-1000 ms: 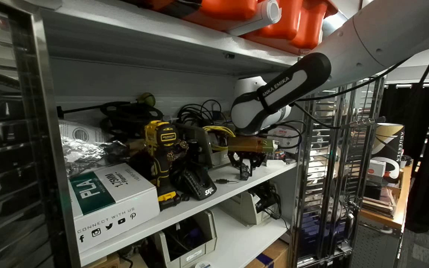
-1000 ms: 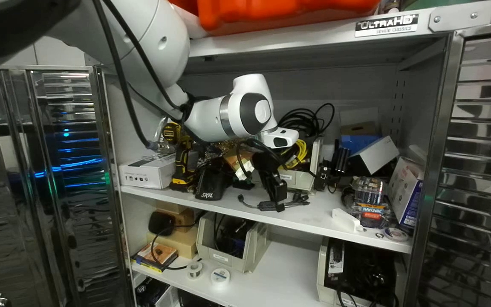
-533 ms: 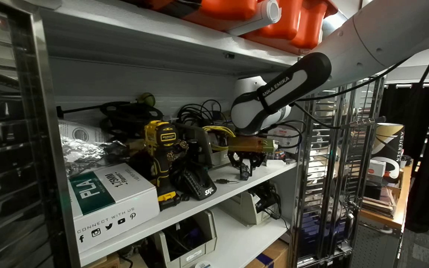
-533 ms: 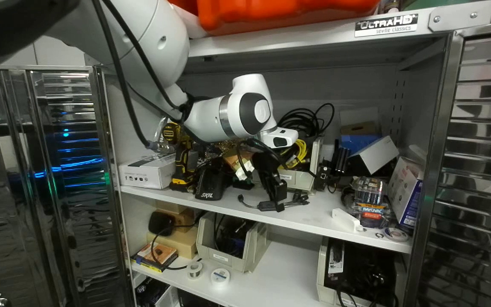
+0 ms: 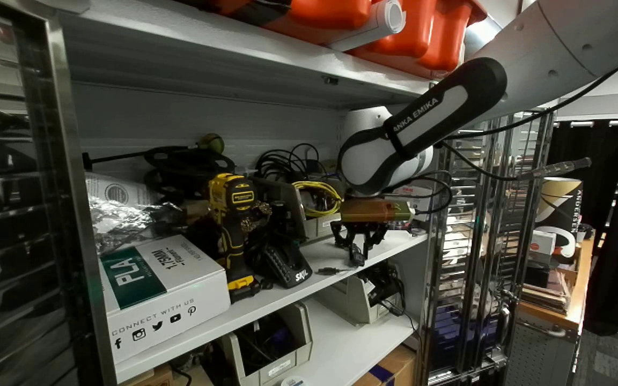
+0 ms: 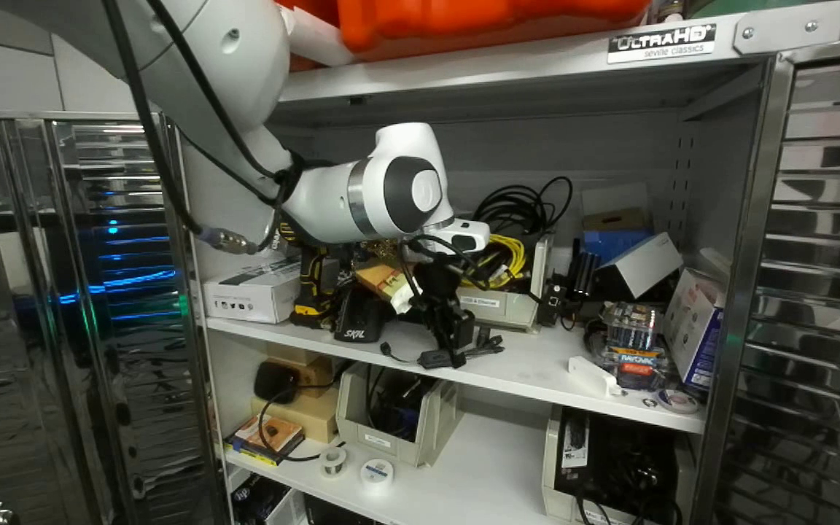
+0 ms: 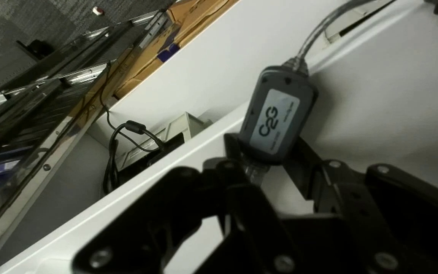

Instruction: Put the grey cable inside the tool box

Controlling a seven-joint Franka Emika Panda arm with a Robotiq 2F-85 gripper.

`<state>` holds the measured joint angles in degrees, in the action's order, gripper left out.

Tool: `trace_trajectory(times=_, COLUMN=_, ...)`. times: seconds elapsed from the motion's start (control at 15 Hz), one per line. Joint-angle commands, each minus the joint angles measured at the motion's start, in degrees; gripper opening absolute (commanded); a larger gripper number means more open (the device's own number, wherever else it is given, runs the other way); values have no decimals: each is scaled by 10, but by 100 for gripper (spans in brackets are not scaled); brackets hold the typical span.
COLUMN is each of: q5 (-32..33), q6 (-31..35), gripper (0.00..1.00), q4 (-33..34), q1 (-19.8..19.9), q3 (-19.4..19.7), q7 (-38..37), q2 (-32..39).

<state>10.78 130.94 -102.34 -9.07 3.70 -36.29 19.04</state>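
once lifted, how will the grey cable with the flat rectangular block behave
The grey cable would likely flop along its thin, curving lead. Its boxy block looks stiff, but may swivel, since the black gripper grips only one end.

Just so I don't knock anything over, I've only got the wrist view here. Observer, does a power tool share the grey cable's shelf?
Observer: Yes, a drill stands upright on it.
Operator: What's beside that?
Observer: A PLA box.
Operator: And farther back than my gripper?
Observer: A bin with yellow cable in it, seen in both exterior views.
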Motion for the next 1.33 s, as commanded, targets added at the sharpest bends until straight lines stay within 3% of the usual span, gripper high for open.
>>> trace_trajectory(times=0.0, q5=3, q6=49, gripper=20, q4=-86, q1=8, q3=-8, q7=35, q2=-70)
trace_trajectory(times=0.33, q5=109, q6=137, gripper=19, q4=-157, q1=-4, q3=7, q7=-19, q2=-123)
trace_trajectory(times=0.67, q5=294, q6=244, gripper=18, q4=-194, q1=5, q3=9, q7=-118, q2=-157)
trace_trajectory(times=0.93, q5=402, q6=339, gripper=18, q4=-195, q1=1, q3=26, q7=-168, q2=-173)
trace_trajectory(times=1.27, q5=544, q6=412, gripper=17, q4=-156, q1=6, q3=47, q7=-269, q2=-181)
